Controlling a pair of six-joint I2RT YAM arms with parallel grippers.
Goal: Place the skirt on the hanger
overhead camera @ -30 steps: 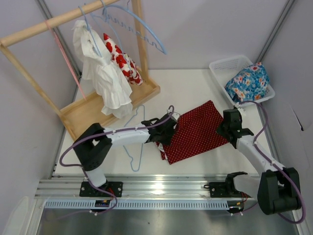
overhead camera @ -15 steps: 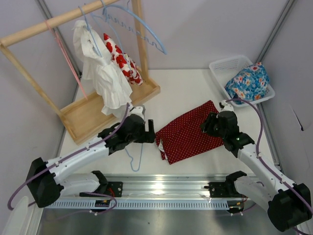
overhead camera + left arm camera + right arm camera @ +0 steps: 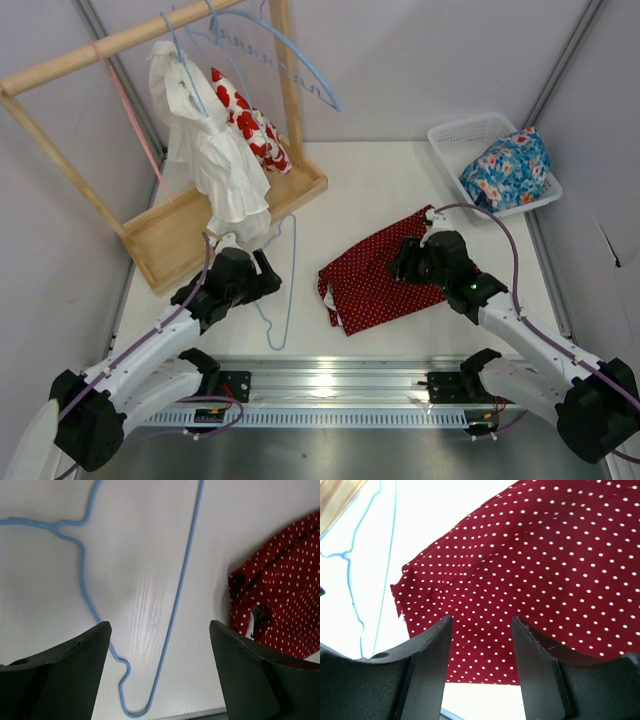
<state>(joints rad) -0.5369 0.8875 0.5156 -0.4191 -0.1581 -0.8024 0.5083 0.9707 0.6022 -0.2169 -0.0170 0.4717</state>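
The dark red polka-dot skirt (image 3: pixel 375 280) lies flat and slightly rumpled at the middle of the table. The thin pale-blue hanger (image 3: pixel 292 280) lies flat just left of it, apart from it. My left gripper (image 3: pixel 265 278) hovers over the hanger, open wide and holding nothing. In the left wrist view the hanger's long bar (image 3: pixel 182 580) runs between the fingers of the gripper (image 3: pixel 160 630), with the skirt's edge (image 3: pixel 285 605) at the right. My right gripper (image 3: pixel 405 260) is above the skirt's right half, open. In its own view the right gripper (image 3: pixel 482 622) frames only the skirt (image 3: pixel 530 570), which it does not pinch.
A wooden rack (image 3: pixel 180 235) at the back left carries a white garment (image 3: pixel 215 160), a red-blotched cloth (image 3: pixel 250 125), pink hangers (image 3: pixel 135 120) and a wavy blue hanger (image 3: pixel 300 70). A white basket (image 3: pixel 455 135) holds a blue floral garment (image 3: pixel 505 165).
Both grippers have opened and let go of the skirt. The left arm has drawn back left to the hanger. The right gripper has moved left over the skirt.
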